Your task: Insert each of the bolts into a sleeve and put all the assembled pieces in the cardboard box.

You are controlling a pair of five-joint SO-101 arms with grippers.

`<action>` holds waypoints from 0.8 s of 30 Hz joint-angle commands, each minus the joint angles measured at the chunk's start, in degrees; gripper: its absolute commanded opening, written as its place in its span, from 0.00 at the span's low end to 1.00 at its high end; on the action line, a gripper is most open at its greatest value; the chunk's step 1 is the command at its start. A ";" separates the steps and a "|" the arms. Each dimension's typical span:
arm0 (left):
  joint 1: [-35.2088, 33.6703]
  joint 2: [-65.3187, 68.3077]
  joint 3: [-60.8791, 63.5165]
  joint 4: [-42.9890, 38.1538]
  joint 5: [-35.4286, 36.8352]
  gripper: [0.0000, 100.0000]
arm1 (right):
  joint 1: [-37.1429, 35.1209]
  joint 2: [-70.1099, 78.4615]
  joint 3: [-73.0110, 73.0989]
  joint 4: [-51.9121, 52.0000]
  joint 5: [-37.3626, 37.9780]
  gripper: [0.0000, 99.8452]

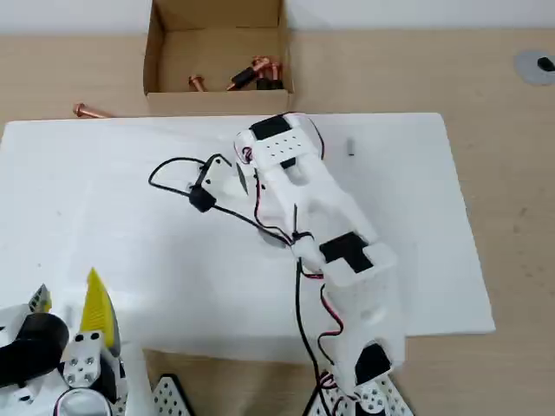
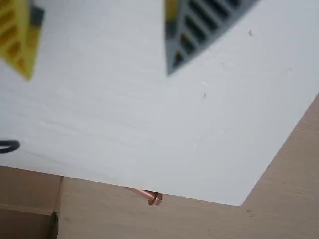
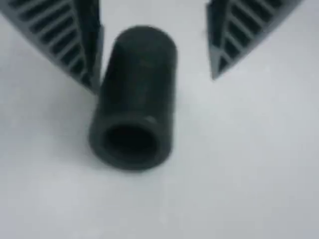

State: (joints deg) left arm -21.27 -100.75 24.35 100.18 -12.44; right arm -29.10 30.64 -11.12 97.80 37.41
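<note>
A black sleeve (image 3: 133,124) lies on its side on the white mat (image 3: 259,164), its hollow end facing the camera. My right gripper (image 3: 154,79) is open and straddles it, one ribbed finger (image 3: 75,35) close against its side, the other standing apart. In the high view the right arm (image 1: 303,186) stretches over the mat's middle. A loose copper bolt (image 1: 88,111) (image 2: 152,196) lies on the wooden table just past the mat's far left edge. My left gripper (image 2: 97,72) (image 1: 69,299) is open and holds nothing, low at the near left corner. The cardboard box (image 1: 154,61) holds bolts in sleeves (image 1: 256,74).
The white mat (image 1: 130,243) covers most of the wooden table (image 1: 512,173). A black cable (image 1: 169,165) loops off the right arm over the mat. A grey disc (image 1: 533,65) sits at the far right. The box corner (image 2: 27,219) lies near the loose bolt.
</note>
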 commanded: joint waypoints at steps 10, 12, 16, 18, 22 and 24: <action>-0.79 0.04 -1.14 0.26 -0.35 0.19 | -6.20 -2.77 15.96 -14.07 -0.88 0.17; -0.79 0.04 -1.14 0.26 -0.44 0.19 | -6.20 -2.95 16.40 -14.33 -0.88 0.15; -0.79 0.04 -1.14 0.26 -0.44 0.19 | -6.11 -2.77 16.48 -14.42 -0.97 0.05; -0.79 0.04 -1.14 0.26 -0.44 0.19 | -6.11 -2.77 16.57 -14.42 -0.97 0.01; -0.88 0.04 -1.14 0.26 -0.44 0.19 | -6.02 -2.86 16.40 -14.42 -0.97 0.01; -0.88 0.04 -1.14 0.26 -0.44 0.19 | -6.02 -3.12 16.22 -14.33 -0.97 0.01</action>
State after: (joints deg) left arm -21.27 -100.75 24.35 100.18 -12.44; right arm -30.42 26.15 1.36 84.35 36.88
